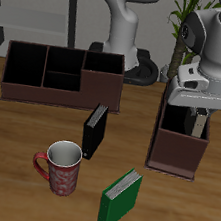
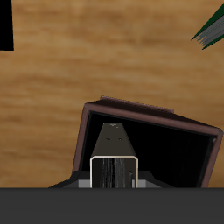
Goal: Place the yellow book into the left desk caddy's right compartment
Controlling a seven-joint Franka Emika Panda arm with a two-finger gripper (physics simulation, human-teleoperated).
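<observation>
The left desk caddy (image 1: 175,151) is a dark maroon-brown box with tall walls, near the table's side edge. My gripper (image 1: 197,112) hangs right over it, shut on the yellow book (image 1: 197,126), which stands upright with its lower part down between the caddy's walls. In the wrist view the yellow book (image 2: 115,150) runs away from my gripper (image 2: 115,178) into a dark open compartment of the caddy (image 2: 149,112). I cannot tell which compartment it is, or whether the book touches the floor.
A long low brown caddy (image 1: 62,75) stands farther back. A black book (image 1: 94,130) stands upright mid-table. A red mug (image 1: 61,168) and an upright green book (image 1: 120,200) are nearer the front edge. The green book's corner (image 2: 210,26) shows in the wrist view.
</observation>
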